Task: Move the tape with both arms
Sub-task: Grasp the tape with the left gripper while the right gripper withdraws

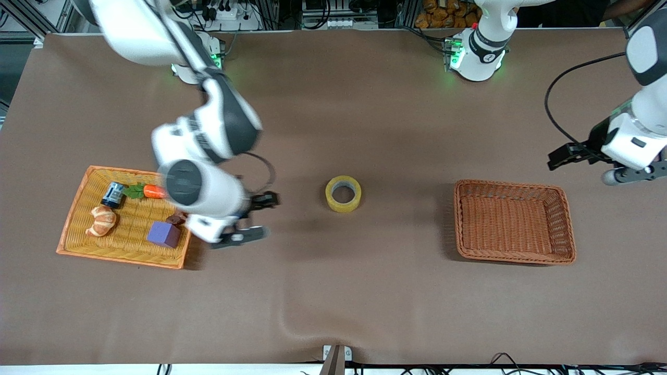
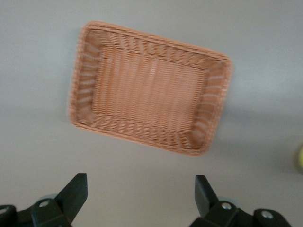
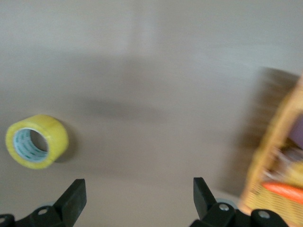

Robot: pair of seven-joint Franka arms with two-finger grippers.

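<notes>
The brown basket point(image 1: 515, 221) sits empty under the left arm's end, just below the moving left gripper point(image 1: 576, 156), whose jaws stand wide apart and hold nothing. Between that basket and the orange tray point(image 1: 78, 219) lies the tape point(image 1: 343, 194), flat on the table with its hole facing upward, so its axis runs vertical and no long side favours either approach. Empty and spread wide beside the tray's edge, the right gripper point(image 1: 255, 219) hangs much closer to the roll than its partner does.
</notes>
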